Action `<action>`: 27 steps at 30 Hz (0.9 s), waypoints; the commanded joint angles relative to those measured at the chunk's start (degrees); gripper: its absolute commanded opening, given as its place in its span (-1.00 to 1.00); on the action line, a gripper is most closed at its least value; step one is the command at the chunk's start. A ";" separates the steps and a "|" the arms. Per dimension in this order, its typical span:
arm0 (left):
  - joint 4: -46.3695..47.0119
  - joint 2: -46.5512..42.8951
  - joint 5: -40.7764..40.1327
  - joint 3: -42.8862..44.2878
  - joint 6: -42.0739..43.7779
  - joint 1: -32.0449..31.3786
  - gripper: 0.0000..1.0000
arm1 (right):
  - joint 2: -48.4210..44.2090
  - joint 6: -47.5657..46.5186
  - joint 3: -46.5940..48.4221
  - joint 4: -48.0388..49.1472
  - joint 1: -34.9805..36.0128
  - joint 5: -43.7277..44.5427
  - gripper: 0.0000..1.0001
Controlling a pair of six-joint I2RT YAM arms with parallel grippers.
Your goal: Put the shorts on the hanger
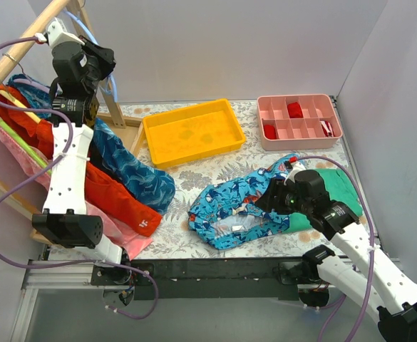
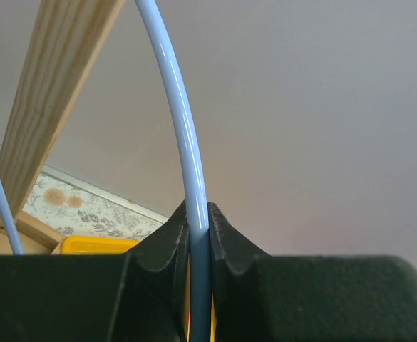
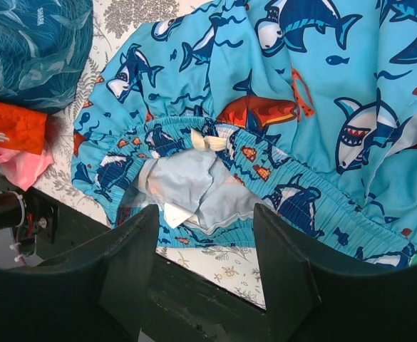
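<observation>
Fingers of L gripper clamped on hanger, R gripper apart above shorts.

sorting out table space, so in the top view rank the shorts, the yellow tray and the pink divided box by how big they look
1. shorts: widest spread, though crumpled and only a little ahead of the tray
2. yellow tray
3. pink divided box: clearly smallest
</observation>
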 commanded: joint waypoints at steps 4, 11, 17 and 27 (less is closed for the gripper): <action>7.98 -8.34 3.69 -4.66 2.13 -1.69 -0.85 | 0.66 -0.12 1.94 2.05 -0.01 -0.29 0.27; 10.79 -11.77 3.78 -9.24 1.51 -4.24 -0.86 | 0.84 -0.12 2.37 1.79 -0.10 0.06 0.27; 11.59 -13.97 1.94 -11.78 1.95 -9.33 -0.87 | 0.84 -0.12 3.34 1.08 -0.10 0.67 0.27; 12.21 -18.62 -1.93 -18.90 1.16 -21.63 -0.87 | 0.49 -0.21 4.04 0.56 -0.10 0.50 0.27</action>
